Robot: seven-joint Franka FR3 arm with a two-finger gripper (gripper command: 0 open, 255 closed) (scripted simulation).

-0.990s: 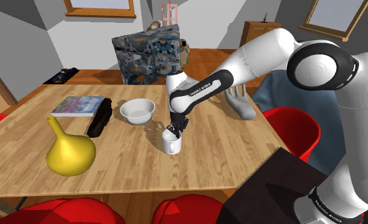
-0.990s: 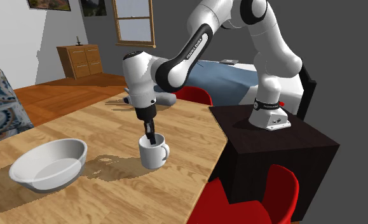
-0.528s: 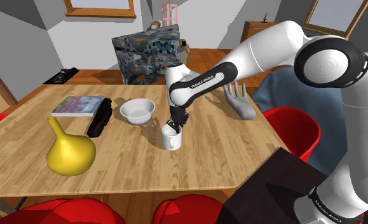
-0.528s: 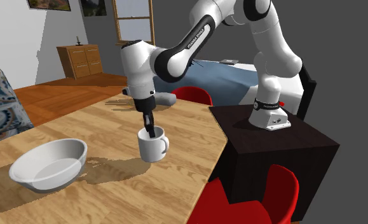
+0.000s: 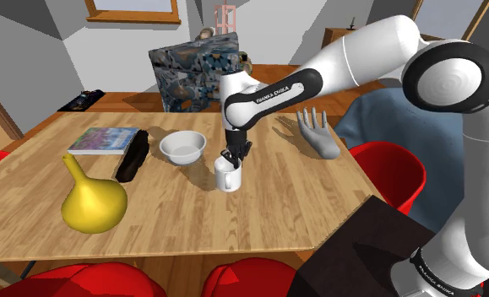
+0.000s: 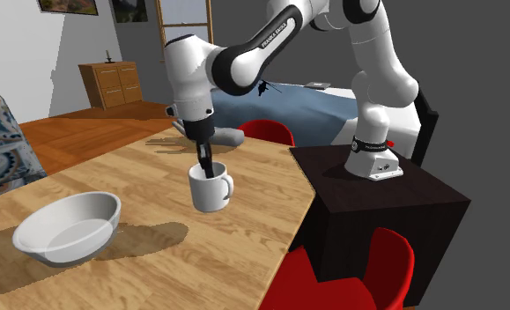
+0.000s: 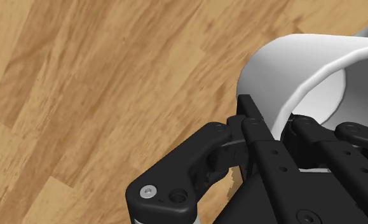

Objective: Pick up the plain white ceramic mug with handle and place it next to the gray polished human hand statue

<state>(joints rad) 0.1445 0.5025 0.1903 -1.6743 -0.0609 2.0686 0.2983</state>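
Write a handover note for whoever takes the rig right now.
Hand: shut on the white mug, pinching its rim, one finger inside.
Mug is clear of the table, near the white bowl.
Grey hand statue stands on the table toward the shoulder view's right.
Done: grasp, lift.
Left: carry mug over, set it beside the statue, release.

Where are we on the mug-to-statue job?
Done: the pincer is shut on the rim of the white mug, one finger inside, one outside. In hand: the mug looks lifted just clear of the wooden table, with its shadow lying apart from its base. Left: carry it to the grey hand statue, which stands apart to the shoulder view's right, and set it down beside it.
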